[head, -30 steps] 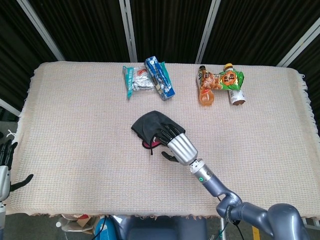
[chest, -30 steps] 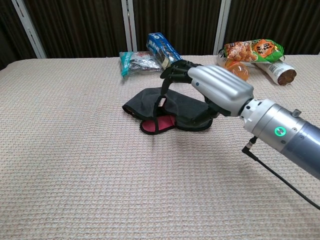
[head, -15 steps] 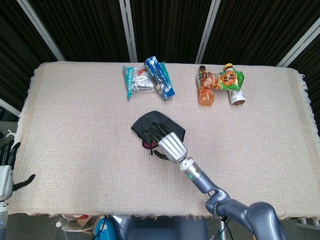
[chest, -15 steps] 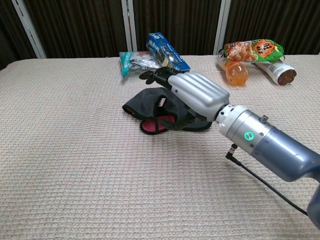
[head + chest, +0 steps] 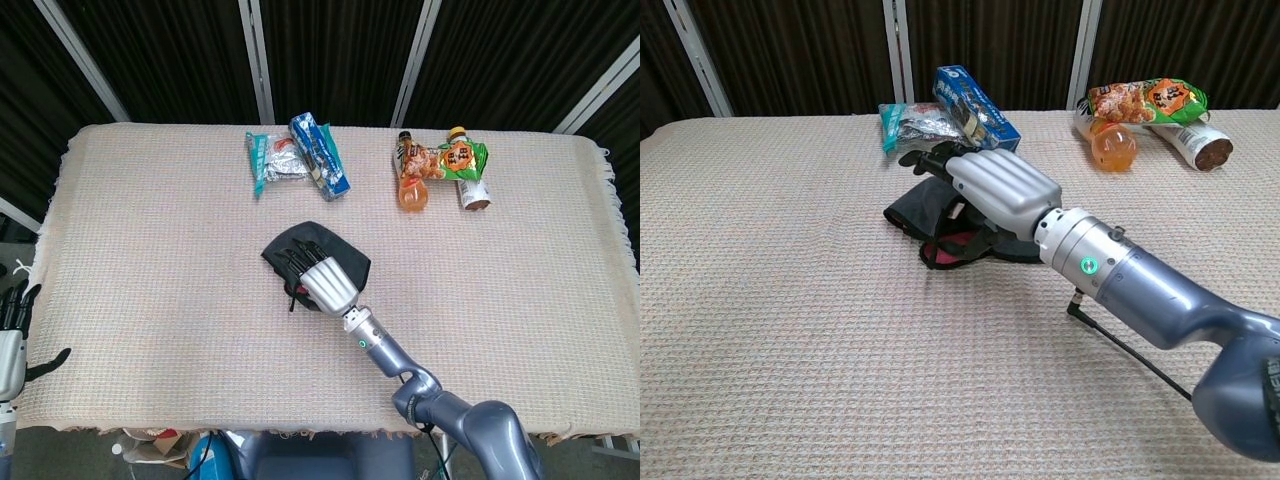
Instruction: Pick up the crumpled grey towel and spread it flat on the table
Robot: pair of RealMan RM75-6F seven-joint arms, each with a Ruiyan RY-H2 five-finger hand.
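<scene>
Left hand [image 5: 12,325] idle off the near-left table edge, fingers apart, holding nothing. Towel [image 5: 340,252], dark grey, bunched mid-table. Right hand [image 5: 322,280] lies over its near-left part, fingers reaching across the folds; whether they pinch cloth, I cannot tell.

We find the crumpled dark grey towel [image 5: 322,249] bunched mid-table [image 5: 150,250], a pink patch showing at its near edge.

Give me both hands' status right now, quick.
Left hand: open, holding nothing, off the table's left edge.
Right hand: over the grey towel, fingers extended; whether it grips cannot be told.
</scene>
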